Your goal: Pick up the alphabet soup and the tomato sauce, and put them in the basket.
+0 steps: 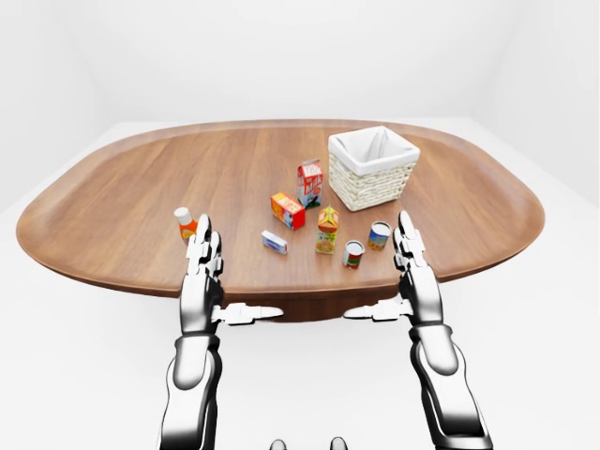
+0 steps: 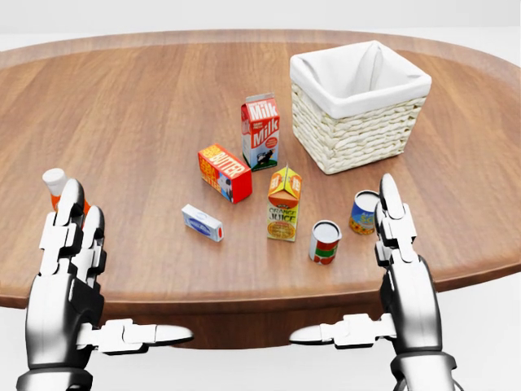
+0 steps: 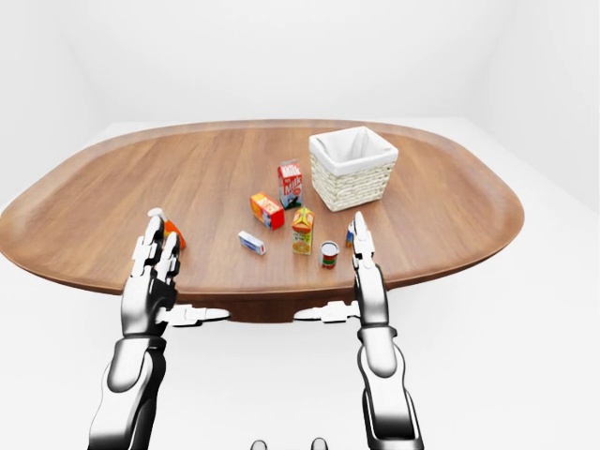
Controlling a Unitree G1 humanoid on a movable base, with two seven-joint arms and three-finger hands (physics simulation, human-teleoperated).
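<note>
Both hands open, empty. Left hand [image 2: 69,244] partly hides the ketchup bottle [image 2: 55,185]; right hand [image 2: 395,236] stands just beside the alphabet soup [image 2: 363,213]. Basket [image 2: 358,122] stands upper right on the table [image 2: 146,114].

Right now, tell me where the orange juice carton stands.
Head view, centre: the orange juice carton stands upright, below the milk carton, left of the red-labelled can.

Both robot hands [image 2: 65,269] [image 2: 399,261] empty, splayed
</note>
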